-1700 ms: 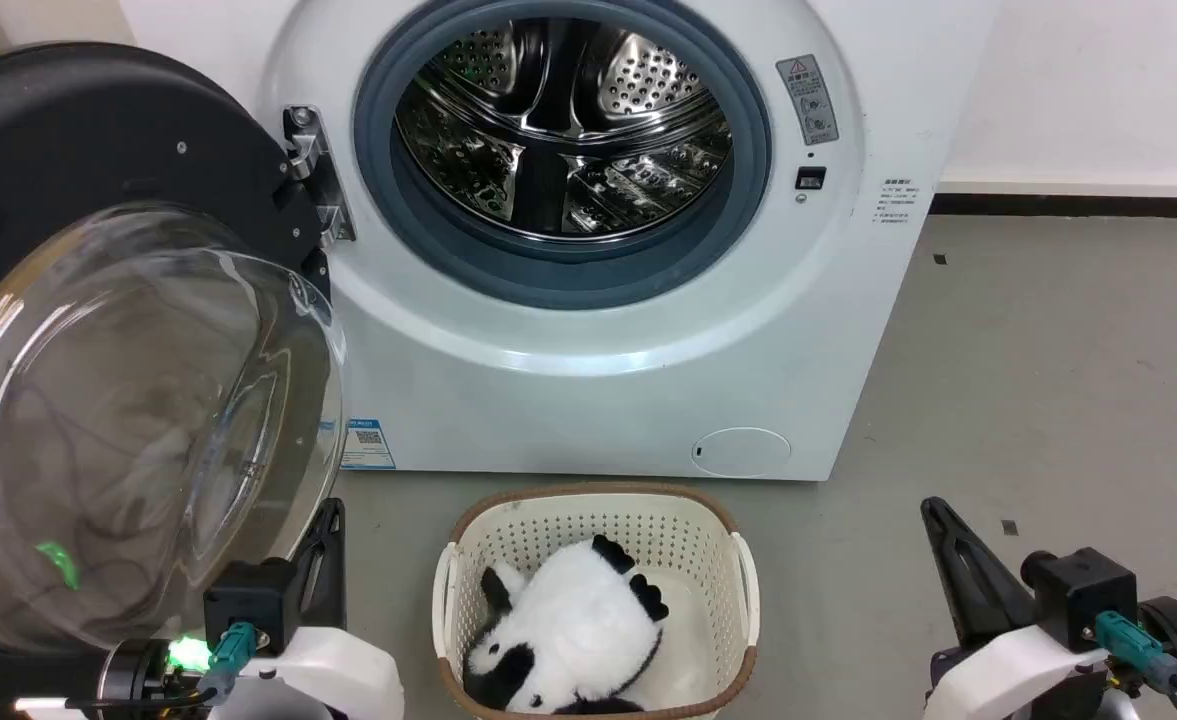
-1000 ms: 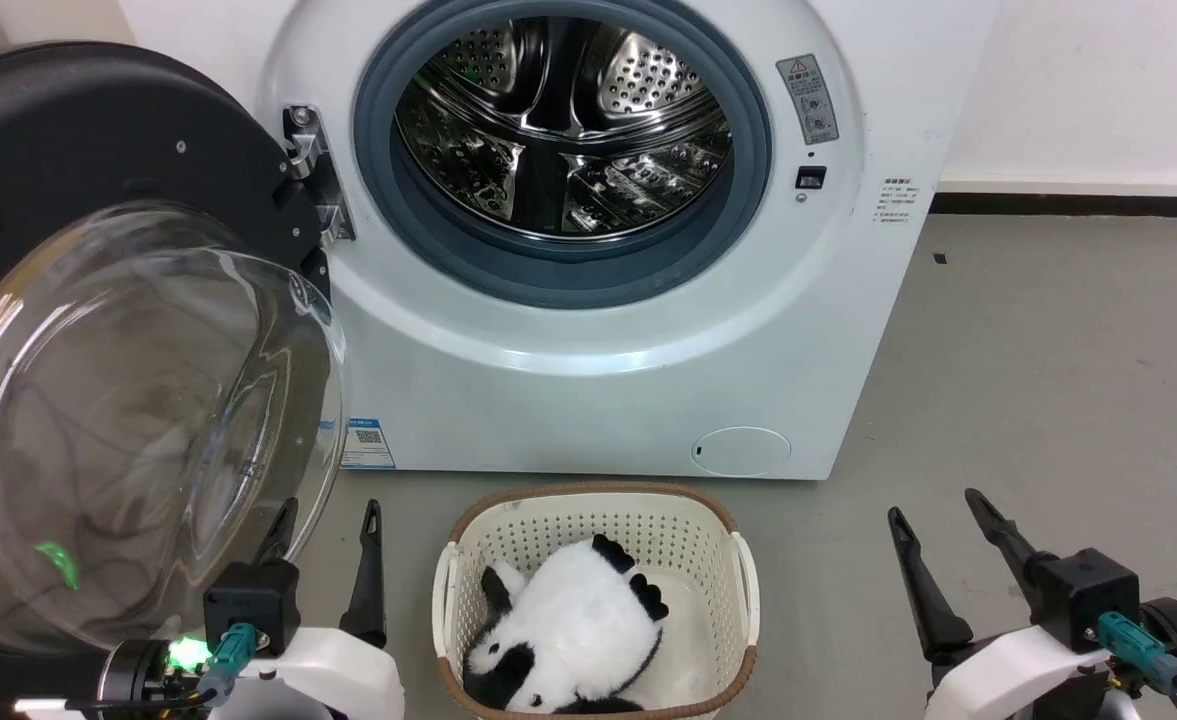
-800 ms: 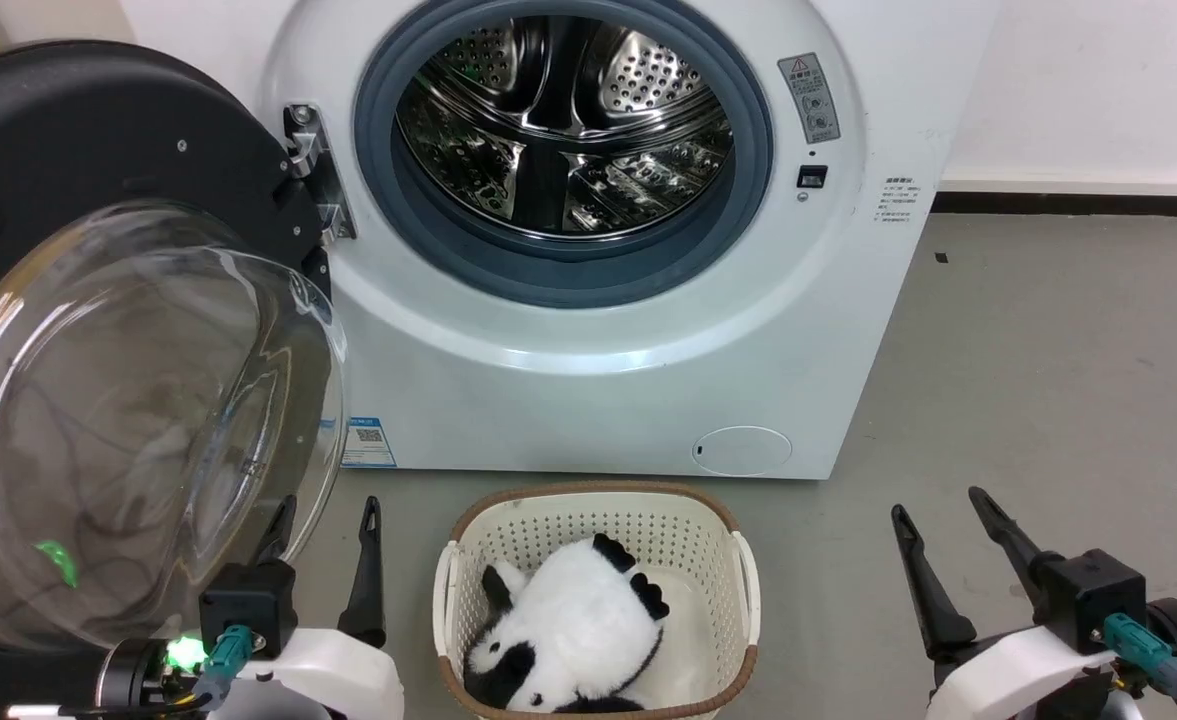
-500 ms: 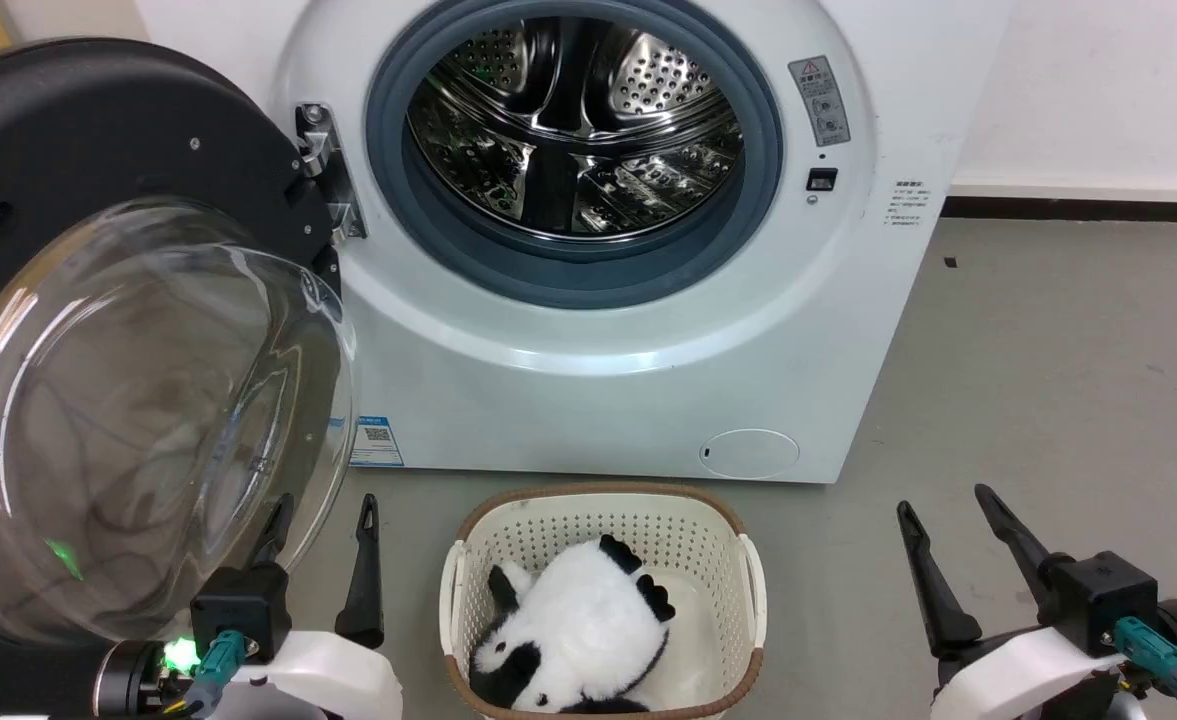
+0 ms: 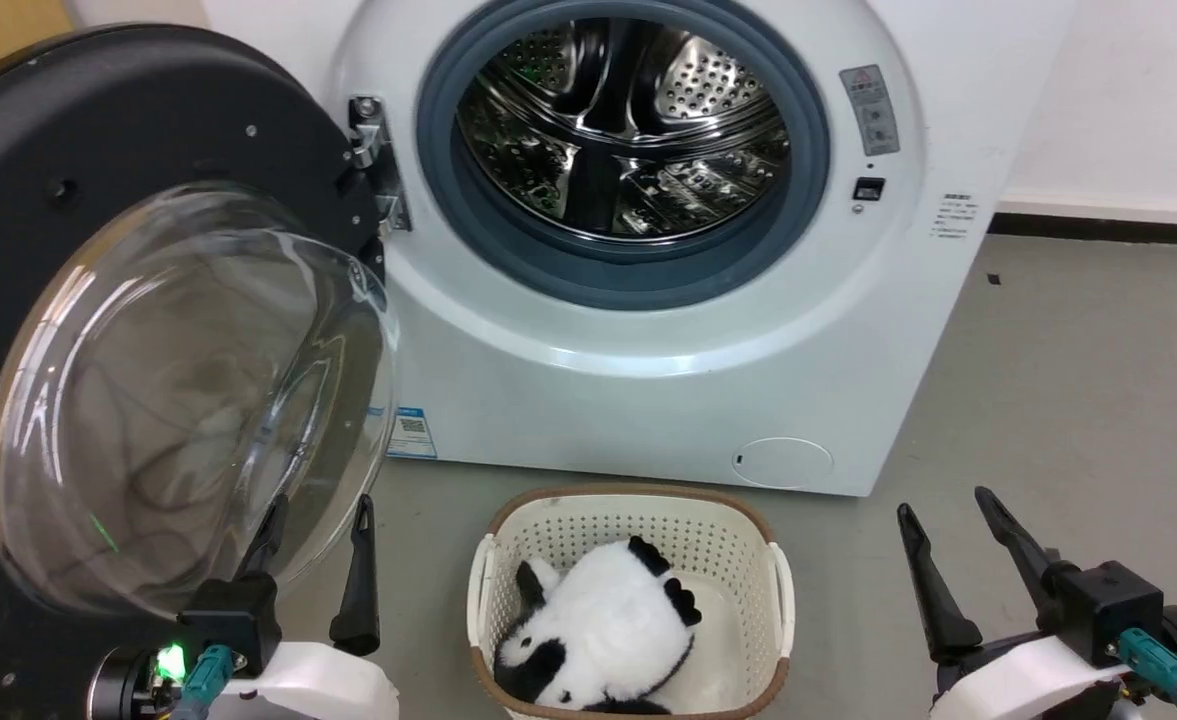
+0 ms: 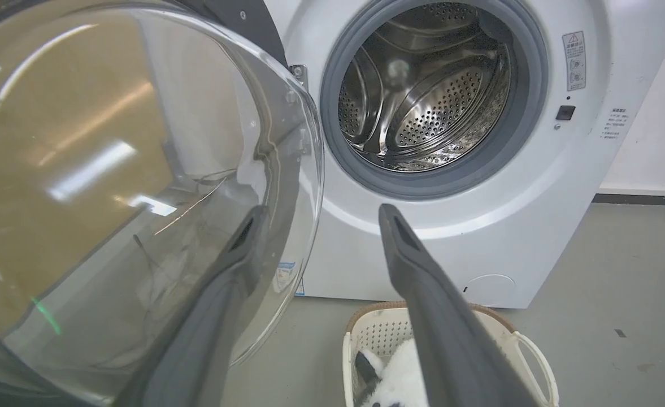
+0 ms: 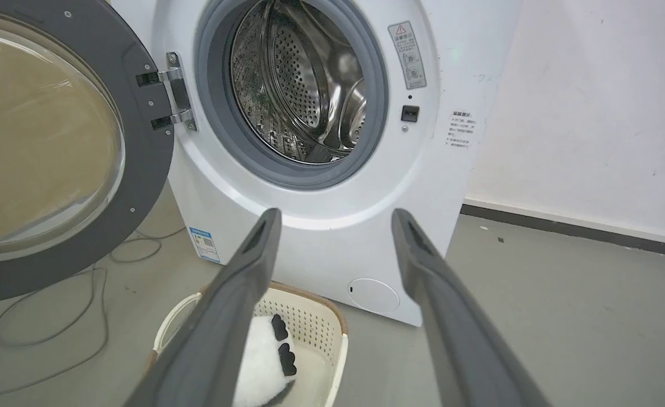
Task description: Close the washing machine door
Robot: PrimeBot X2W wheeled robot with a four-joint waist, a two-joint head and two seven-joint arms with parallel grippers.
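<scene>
The washing machine (image 5: pixel 648 330) is a white front-loader whose round opening shows a grey seal and a steel drum. Its door (image 5: pixel 148 130) is swung wide open to the left on a metal hinge (image 5: pixel 373 160), black with a bulging clear glass bowl (image 5: pixel 188 400). My left gripper (image 5: pixel 318 505) is open and empty, low at the bowl's lower right edge. In the left wrist view the door (image 6: pixel 112 169) is close on the left, just beyond my open left gripper (image 6: pixel 322 209). My right gripper (image 5: pixel 943 502) is open and empty at the lower right, far from the door (image 7: pixel 146 169).
A cream laundry basket (image 5: pixel 508 560) holding a panda plush (image 5: pixel 608 620) sits on the grey floor in front of the machine, between my grippers. A thin cable (image 7: pixel 55 316) lies on the floor under the door. A white wall (image 7: pixel 592 113) stands to the right.
Both grippers have gone from shut to open. The head camera has turned left, so the whole picture has shifted right. The door has not swung.
</scene>
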